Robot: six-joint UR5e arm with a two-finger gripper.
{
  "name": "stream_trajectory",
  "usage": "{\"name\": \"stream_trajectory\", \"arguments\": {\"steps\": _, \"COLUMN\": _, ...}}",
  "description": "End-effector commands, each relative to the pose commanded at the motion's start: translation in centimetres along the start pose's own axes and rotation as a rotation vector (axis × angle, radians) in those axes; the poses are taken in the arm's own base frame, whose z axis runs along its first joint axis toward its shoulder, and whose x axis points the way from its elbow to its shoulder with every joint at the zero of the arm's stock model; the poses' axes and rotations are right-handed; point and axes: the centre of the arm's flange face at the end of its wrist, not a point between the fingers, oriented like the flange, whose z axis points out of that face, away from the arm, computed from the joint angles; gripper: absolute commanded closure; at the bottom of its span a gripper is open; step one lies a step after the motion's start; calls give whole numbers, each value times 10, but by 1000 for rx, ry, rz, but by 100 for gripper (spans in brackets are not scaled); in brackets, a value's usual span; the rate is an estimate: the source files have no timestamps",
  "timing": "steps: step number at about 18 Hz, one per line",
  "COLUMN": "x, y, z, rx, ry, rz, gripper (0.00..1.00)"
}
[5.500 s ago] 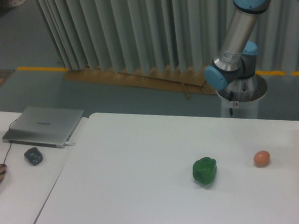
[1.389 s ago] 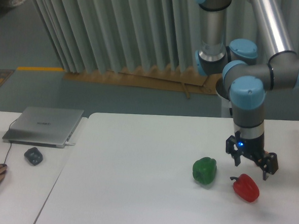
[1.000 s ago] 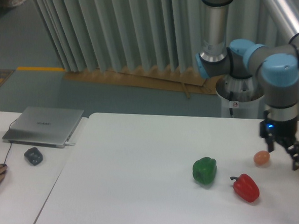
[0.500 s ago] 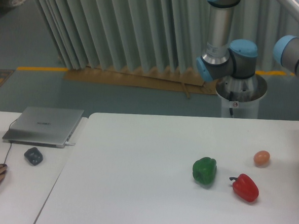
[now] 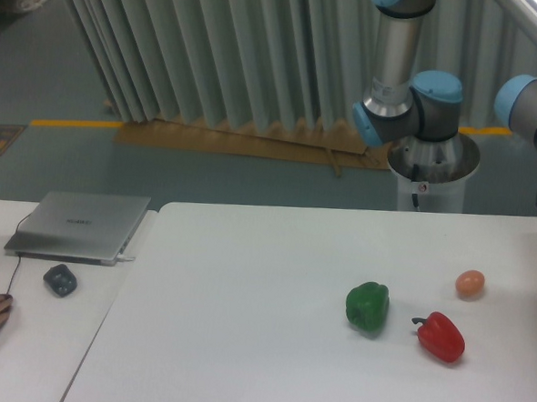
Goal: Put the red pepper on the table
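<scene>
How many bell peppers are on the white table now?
2. The red pepper lies on the table toward its right side, and the green pepper sits just to its left, apart from it. Nothing in view seems to hide another one.

No text can be read; the laptop [image 5: 80, 225] lid's mark and the robot base [image 5: 431, 174] sticker are too blurred.

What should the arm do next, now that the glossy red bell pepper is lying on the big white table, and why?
Probably just keep clear and stop. The glossy red bell pepper rests on the large white tabletop, beside the green bell pepper and free of any grip. The arm sits at the right frame edge, its gripper out of view, so the placing looks done.
</scene>
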Motion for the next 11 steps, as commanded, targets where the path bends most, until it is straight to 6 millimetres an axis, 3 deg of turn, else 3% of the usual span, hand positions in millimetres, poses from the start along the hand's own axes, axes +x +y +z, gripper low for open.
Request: {"name": "stream_trajectory", "arguments": {"steps": 11, "x": 2, "y": -2, "z": 6, "rx": 24, "ry": 4, "rz": -3, "gripper": 0}}
